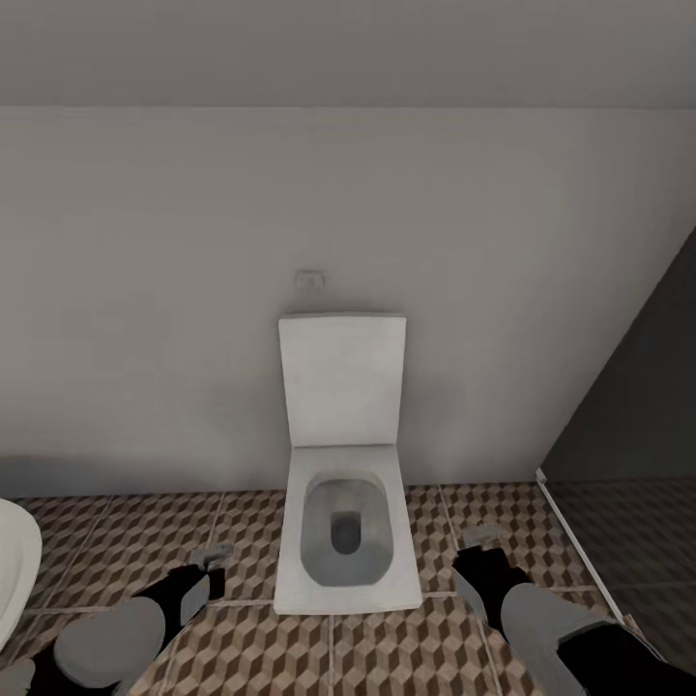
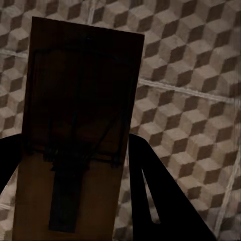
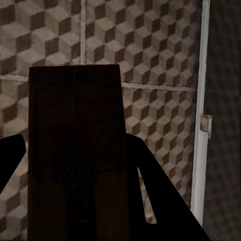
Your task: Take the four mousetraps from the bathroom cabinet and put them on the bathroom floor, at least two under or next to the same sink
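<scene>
Head view: the robot faced a pale wall, with a white toilet (image 1: 346, 522) straight ahead, its lid raised against the wall and its bowl reaching out over the bathroom floor (image 1: 242, 648) of cube-patterned tiles. A small switch plate (image 1: 309, 280) sat on the wall above the lid. The left gripper (image 1: 208, 561) hung low over the tiles just left of the toilet base, the right gripper (image 1: 483, 541) just right of it, each with open tile in front up to the wall. A curved white rim (image 1: 14, 570) cut in at the far left edge, close beside the left arm. On the right a dark glass panel (image 1: 628, 464) with a white bottom strip ran diagonally across the floor, narrowing the room on that side. Left wrist view: a mousetrap (image 2: 75, 125), dark wood with a wire frame and a dark bar on its face, stood out flat between the two black fingers (image 2: 160, 201), which were closed against its long edges; patterned tiles and pale grout lines lay beneath, apart from it. Right wrist view: a second mousetrap (image 3: 75, 150), very dark, was pinched the same way between that gripper's fingers (image 3: 160, 201), held above the tiles. Beside it ran a white strip (image 3: 201, 110) with a small bracket, and beyond that a darker stretch of floor behind glass.
</scene>
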You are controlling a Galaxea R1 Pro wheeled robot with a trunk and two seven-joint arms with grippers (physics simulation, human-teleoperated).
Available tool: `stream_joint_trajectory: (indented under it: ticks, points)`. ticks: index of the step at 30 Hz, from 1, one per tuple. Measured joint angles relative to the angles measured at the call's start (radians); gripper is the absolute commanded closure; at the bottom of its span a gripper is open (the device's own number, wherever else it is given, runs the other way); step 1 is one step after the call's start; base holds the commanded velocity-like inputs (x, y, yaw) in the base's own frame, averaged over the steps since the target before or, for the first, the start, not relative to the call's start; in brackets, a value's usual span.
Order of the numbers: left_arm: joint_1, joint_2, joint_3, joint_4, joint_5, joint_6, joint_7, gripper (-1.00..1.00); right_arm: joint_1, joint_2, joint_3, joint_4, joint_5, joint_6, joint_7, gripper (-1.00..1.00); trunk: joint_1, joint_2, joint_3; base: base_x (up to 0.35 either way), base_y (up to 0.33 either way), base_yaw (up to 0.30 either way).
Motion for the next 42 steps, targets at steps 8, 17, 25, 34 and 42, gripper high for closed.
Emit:
stream_joint_trajectory:
  ticks: [8,17,25,34,42]
  points:
    - [-0.111,-0.007,-0.001,0.002,-0.001,0.044,0.0,1.0,-0.13,-0.007,-0.099,-0.001,0.001,0.113,0.042,1.0,0.0,0.0,0.0,0.0,0.0,0.0]
    - [-0.12,-0.002,-0.002,0.002,-0.001,0.036,0.0,1.0,-0.142,-0.031,-0.133,0.001,0.003,0.119,0.074,1.0,0.0,0.0,0.0,0.0,0.0,0.0]
    - [-0.12,-0.002,-0.001,0.0,-0.001,0.03,-0.007,1.0,-0.142,-0.026,-0.132,0.001,0.004,0.115,0.075,1.0,0.004,-0.007,-0.003,0.0,0.0,0.0]
    - [-0.12,-0.002,-0.001,0.001,-0.001,0.031,-0.008,1.0,-0.139,-0.023,-0.129,0.002,0.006,0.114,0.075,1.0,0.038,-0.07,-0.031,0.0,0.0,0.0]
    - [-0.12,-0.002,0.0,0.0,-0.001,0.031,-0.008,1.0,-0.136,-0.025,-0.127,-0.003,0.012,0.061,0.075,1.0,0.069,-0.126,-0.056,0.0,0.0,0.0]
